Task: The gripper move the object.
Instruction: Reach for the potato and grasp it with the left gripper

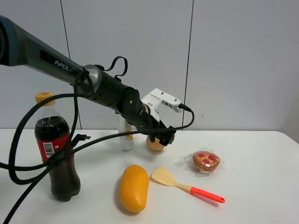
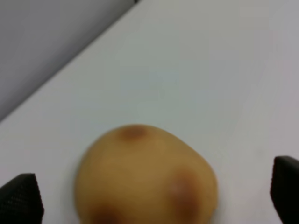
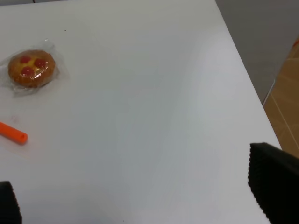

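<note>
The object, a small tan-orange peach-like ball with reddish blushes, sits on the white table behind the mango. My left gripper, a black claw on a black arm with a white module, reaches in from the left and hangs right over it. In the left wrist view the ball lies between the two black fingertips, which stand wide apart and clear of it. My left gripper is open. My right gripper is open and empty over bare table; it is out of the exterior view.
A cola bottle stands at the front left, with black cables around it. An orange-yellow mango, a spatula and a wrapped pastry lie in front. A small white bottle stands beside the ball. The table's right edge is near.
</note>
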